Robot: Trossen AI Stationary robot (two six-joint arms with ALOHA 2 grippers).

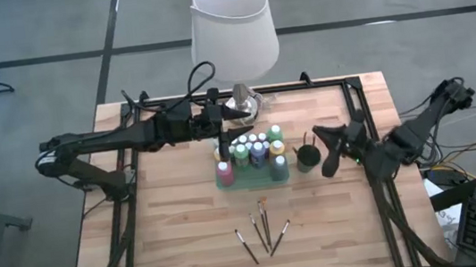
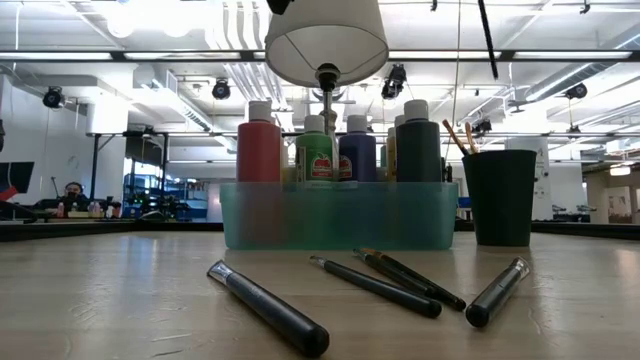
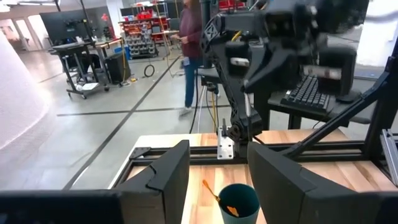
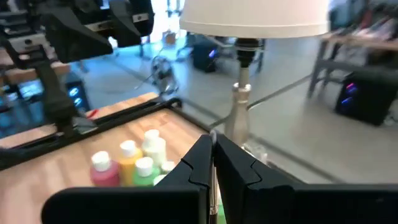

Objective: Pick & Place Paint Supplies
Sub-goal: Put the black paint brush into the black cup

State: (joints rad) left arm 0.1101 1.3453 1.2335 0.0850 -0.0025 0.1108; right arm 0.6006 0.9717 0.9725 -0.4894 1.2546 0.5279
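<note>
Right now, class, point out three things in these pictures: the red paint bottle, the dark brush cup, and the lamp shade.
red paint bottle (image 2: 259,152), low view, on its red body above the tray's rim.
dark brush cup (image 2: 499,198), low view, on the middle of its wall.
lamp shade (image 1: 231,25), high view, on its white side.

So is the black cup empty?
No. The cup holds brushes; their tips poke above its rim, and one shows inside in the left wrist view.

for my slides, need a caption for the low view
Paint bottles in a teal tray, dark cup beside it, four paintbrushes lying in front.
</note>
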